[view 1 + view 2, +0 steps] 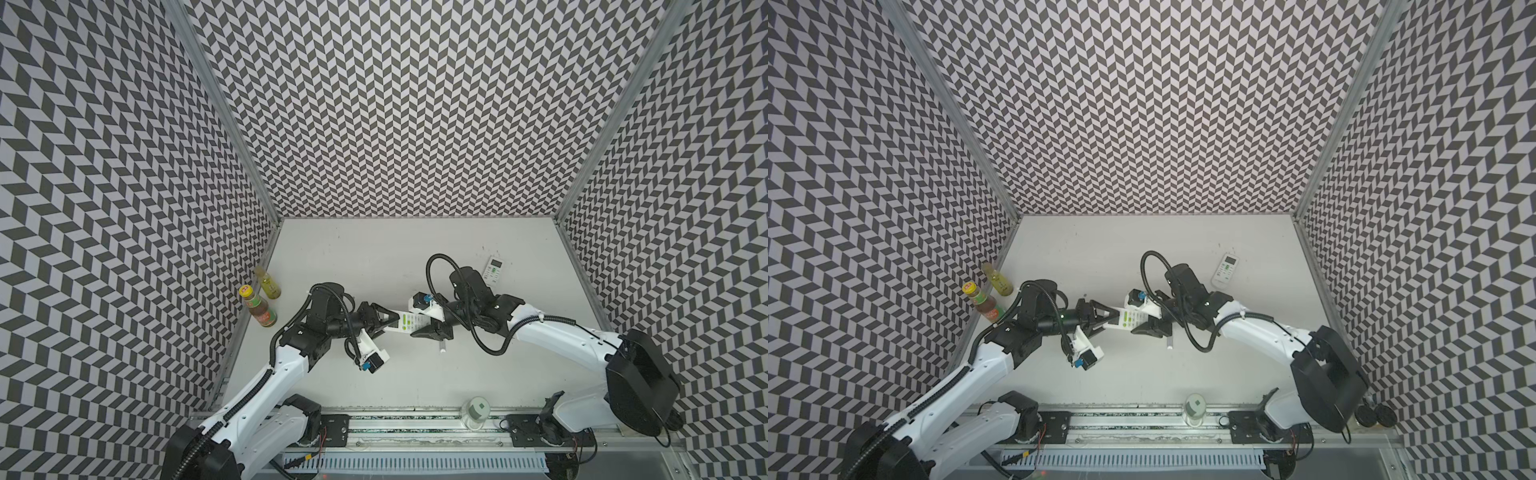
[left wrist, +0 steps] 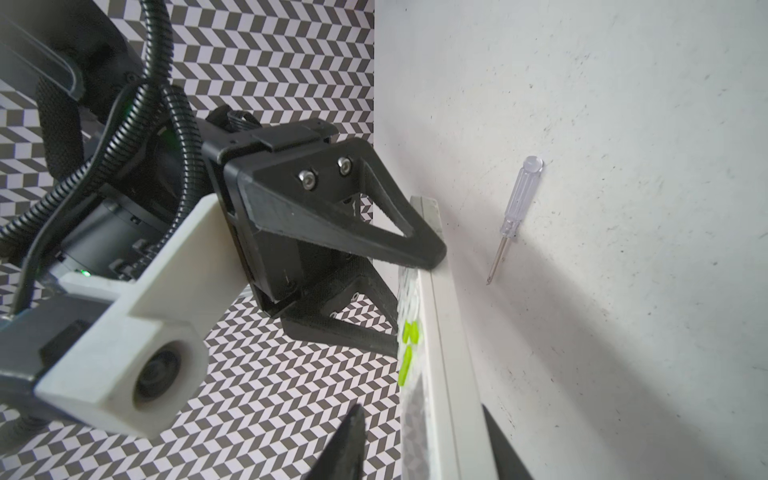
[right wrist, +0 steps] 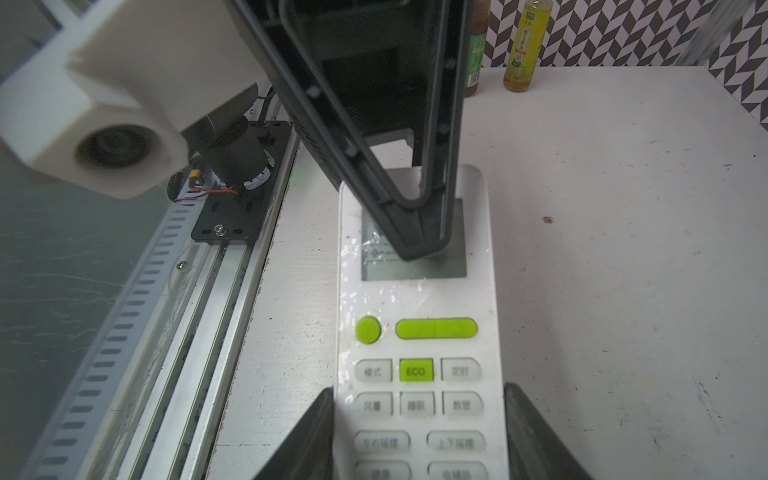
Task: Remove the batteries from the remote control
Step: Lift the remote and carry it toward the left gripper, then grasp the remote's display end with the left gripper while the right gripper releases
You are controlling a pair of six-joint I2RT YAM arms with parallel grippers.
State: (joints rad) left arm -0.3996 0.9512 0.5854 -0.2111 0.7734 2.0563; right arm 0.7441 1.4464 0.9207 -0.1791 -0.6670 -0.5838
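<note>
- Nearest, on the front rail, stands a small clear jar (image 1: 476, 411). It has no part in the work now.
- A little further, a thin screwdriver (image 2: 515, 208) with a clear handle lies on the table (image 1: 374, 257), below the arms and touching nothing.
- Above the table, the white remote (image 1: 406, 322) is held in the air between the two arms, with the key face up. Its long axis runs across the table from arm to arm. The display end points to the left arm and the key end to the right arm.
- The right tool (image 3: 419, 390) is clamped on the two long edges of the remote at the key end.
- The left tool (image 2: 419, 409) stands around the display end, one finger above the face and one below the back. Its jaws are apart, and a gap shows between the upper finger and the face, so it does not grip yet.
- The batteries are not visible. I judge that they sit behind a cover on the back of the remote, which faces down to the table. The coming move depends on bringing that side into reach.
- One green key reads "ECO". The grey keys carry Chinese characters that I cannot read with certainty.
- Further away, by the left wall, stand a brown bottle (image 1: 259, 307) and a yellow bottle (image 1: 270, 284). Their labels are too small to read.
- Farthest, at the back right, a second remote (image 1: 492, 269) lies face up on the table, well apart from both tools.
</note>
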